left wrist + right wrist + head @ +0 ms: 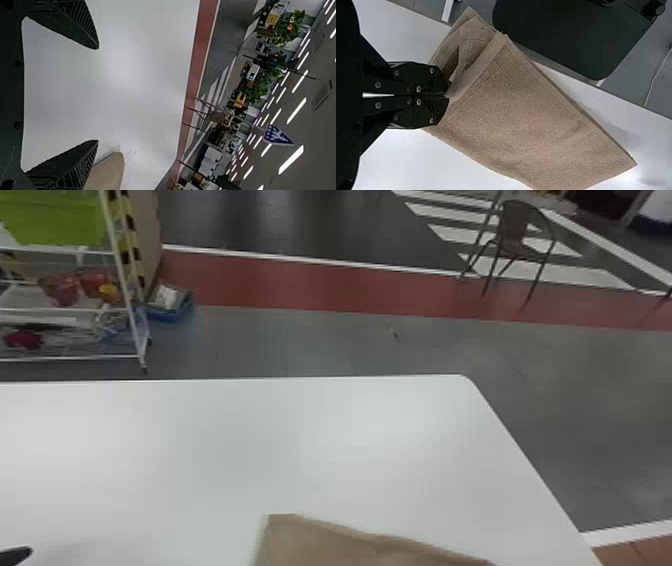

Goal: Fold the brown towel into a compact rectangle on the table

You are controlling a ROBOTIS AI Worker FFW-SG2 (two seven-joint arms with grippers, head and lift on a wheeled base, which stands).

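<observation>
Brown towel: located in the head view between 5 and 6 o'clock, over the white table. In the right wrist view, it presents a broad, mostly smooth panel that tapers to a corner. Multiple layers and a raised hem are visible beside the right pincer. A soft shadow falls on the table along 1 edge of the towel.

Right pincer: its 2 fingers are pressed together at the tips, gripping the towel at the hem.

Left pincer: located at 8 o'clock in the head view, where a dark tip is visible. In the left wrist view, its 2 fingers are spread wide over the table. An end of the towel lies behind 1 of these fingers; contact between them cannot be determined.

Surroundings, head view: a white wire rack stands at 10 o'clock, with a blue bin on the floor just beside it. A chair stands near 2 o'clock. The table has a rounded corner at 3 o'clock.
</observation>
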